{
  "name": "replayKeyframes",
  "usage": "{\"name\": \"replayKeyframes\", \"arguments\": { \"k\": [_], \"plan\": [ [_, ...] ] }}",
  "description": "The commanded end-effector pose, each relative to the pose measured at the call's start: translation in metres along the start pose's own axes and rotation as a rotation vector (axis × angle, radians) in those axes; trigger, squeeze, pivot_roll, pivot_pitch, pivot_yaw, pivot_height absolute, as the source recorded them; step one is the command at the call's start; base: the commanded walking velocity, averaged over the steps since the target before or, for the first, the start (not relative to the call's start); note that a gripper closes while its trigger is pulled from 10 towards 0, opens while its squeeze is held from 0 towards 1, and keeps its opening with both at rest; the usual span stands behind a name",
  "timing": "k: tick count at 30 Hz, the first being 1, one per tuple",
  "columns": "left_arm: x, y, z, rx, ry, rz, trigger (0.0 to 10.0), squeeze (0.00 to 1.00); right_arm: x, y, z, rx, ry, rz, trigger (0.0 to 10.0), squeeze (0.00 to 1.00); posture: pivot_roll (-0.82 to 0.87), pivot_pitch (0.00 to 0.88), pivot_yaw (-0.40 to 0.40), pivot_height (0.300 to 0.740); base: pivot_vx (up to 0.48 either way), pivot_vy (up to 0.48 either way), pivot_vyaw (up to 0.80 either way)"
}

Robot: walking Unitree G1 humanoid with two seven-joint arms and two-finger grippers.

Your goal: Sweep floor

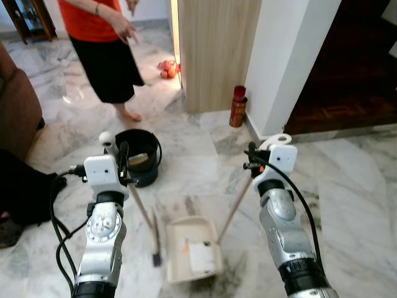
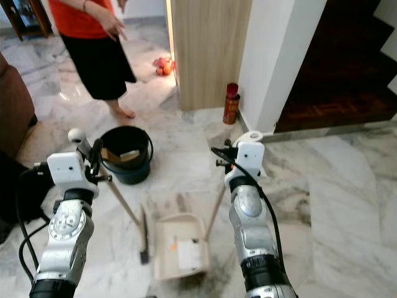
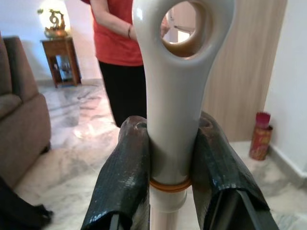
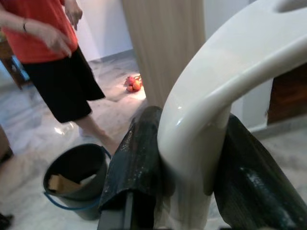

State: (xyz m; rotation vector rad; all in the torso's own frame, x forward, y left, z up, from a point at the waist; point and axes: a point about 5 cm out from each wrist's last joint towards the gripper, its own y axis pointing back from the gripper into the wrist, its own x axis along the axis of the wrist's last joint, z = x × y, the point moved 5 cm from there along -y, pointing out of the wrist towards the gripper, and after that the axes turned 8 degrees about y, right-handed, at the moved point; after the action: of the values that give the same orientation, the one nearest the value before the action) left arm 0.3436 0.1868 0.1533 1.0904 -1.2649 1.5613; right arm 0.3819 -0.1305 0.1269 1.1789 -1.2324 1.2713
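Note:
My left gripper [image 1: 118, 154] is shut on the white top of the broom handle [image 3: 175, 96], which has a hanging hole in its end. The wooden stick slants down to the dark broom head [image 1: 156, 243] on the marble floor. My right gripper [image 1: 262, 155] is shut on the white looped grip of the dustpan handle [image 4: 216, 96]. That handle runs down to the cream dustpan [image 1: 175, 264], which rests flat on the floor between my arms. A white paper scrap [image 1: 200, 257] and an orange bit lie in the pan. The broom head stands just left of it.
A dark bucket [image 1: 149, 171] holding scraps stands behind the broom. A person [image 1: 102, 43] in a red shirt stands barefoot beyond it. A red can [image 1: 238, 107] sits by the wooden panel [image 1: 217, 49]. A brown sofa [image 1: 15, 105] and a black bag [image 1: 25, 186] are on the left.

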Motion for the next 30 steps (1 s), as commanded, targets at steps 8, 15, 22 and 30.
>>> {"name": "replayKeyframes", "arguments": {
  "k": [8, 15, 22, 30],
  "plan": [
    [0.0105, -0.0005, 0.0051, -0.014, 0.009, 0.047, 10.0, 0.00, 0.0143, -0.0018, 0.0037, -0.009, -0.002, 0.043, 10.0, 0.00, 0.11, 0.093, 0.018, 0.740, 0.000, 0.037, 0.00],
    [0.0089, 0.0026, 0.0064, -0.008, 0.008, 0.042, 10.0, 0.00, 0.0140, -0.0001, 0.0050, -0.008, 0.001, 0.038, 10.0, 0.00, 0.10, 0.109, 0.012, 0.740, 0.000, 0.000, 0.00],
    [0.0081, 0.0035, 0.0059, -0.005, 0.009, 0.038, 10.0, 0.00, 0.0141, 0.0012, 0.0057, -0.009, 0.003, 0.036, 10.0, 0.00, 0.09, 0.114, 0.015, 0.740, 0.000, 0.000, 0.00],
    [0.0096, 0.0023, 0.0041, -0.001, 0.005, 0.042, 10.0, 0.00, 0.0144, 0.0013, 0.0041, -0.007, 0.000, 0.036, 10.0, 0.00, 0.09, 0.112, 0.020, 0.740, 0.000, 0.000, 0.00]
  ]
}}
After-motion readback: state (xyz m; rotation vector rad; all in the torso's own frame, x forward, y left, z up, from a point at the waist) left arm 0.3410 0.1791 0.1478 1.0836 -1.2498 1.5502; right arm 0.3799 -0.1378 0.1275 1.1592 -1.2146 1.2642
